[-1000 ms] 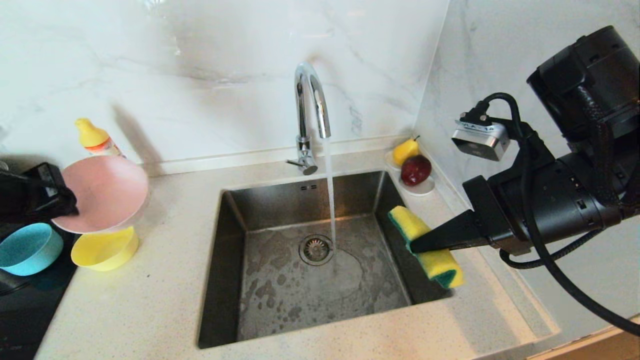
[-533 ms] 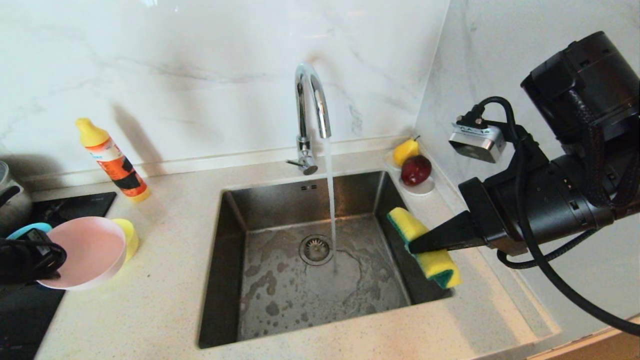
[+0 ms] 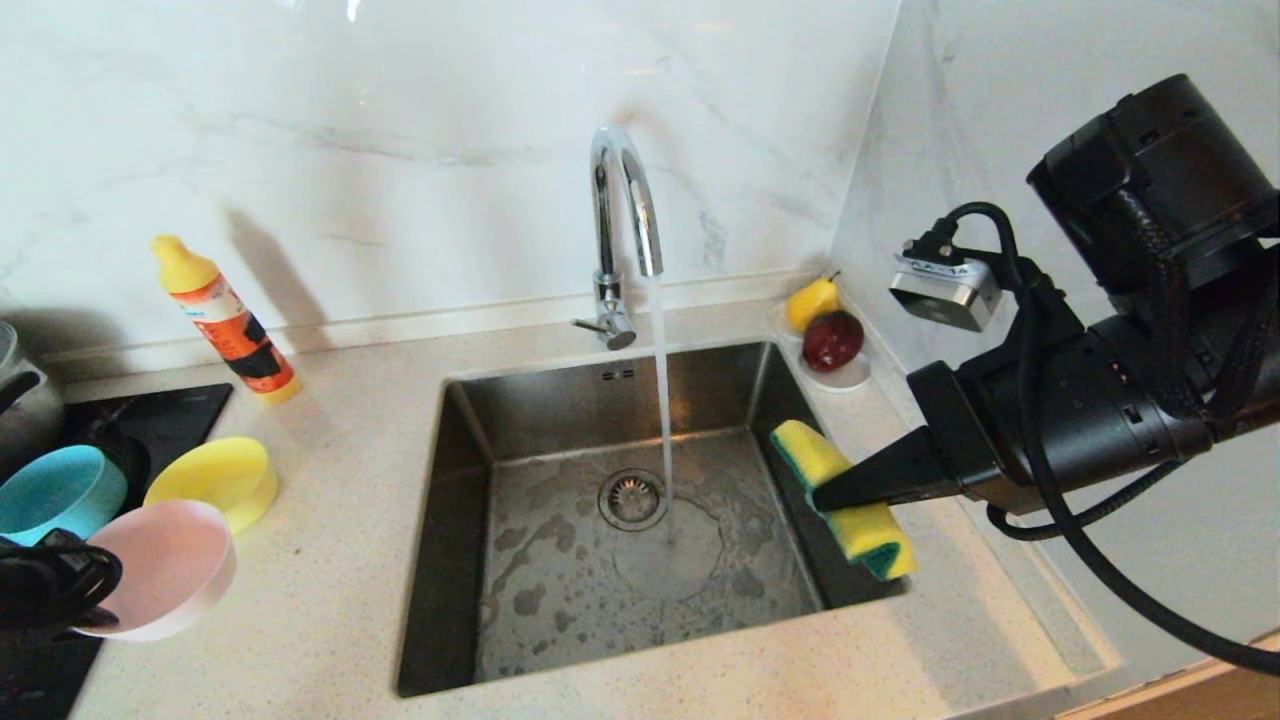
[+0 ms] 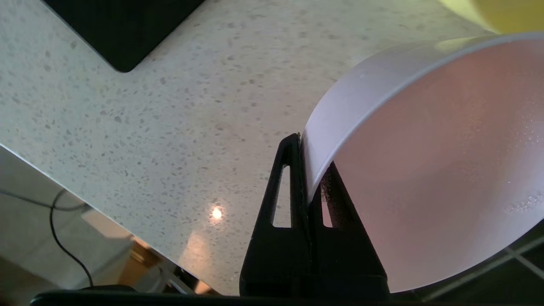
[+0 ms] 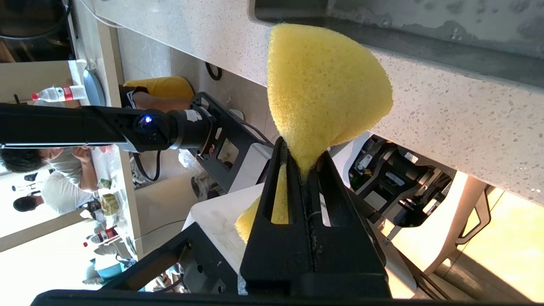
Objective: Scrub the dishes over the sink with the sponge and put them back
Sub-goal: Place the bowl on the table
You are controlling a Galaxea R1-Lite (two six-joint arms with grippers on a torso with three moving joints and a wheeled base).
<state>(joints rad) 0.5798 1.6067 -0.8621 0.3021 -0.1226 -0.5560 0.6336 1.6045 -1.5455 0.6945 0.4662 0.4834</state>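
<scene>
The sink [image 3: 640,500] sits mid-counter with bare speckled counter [image 3: 330,600] to its left. At that stretch's far left edge the left gripper [image 4: 307,170] is clamped on the rim of the pink bowl [image 3: 165,565], held tilted just in front of the yellow bowl [image 3: 215,480] and blue bowl [image 3: 55,490] — a second ago the pink bowl was raised above the yellow one. Over the sink's right rim the right gripper [image 3: 825,492] pinches the sponge [image 3: 845,495] tight, unmoved; water runs from the faucet [image 3: 625,220].
</scene>
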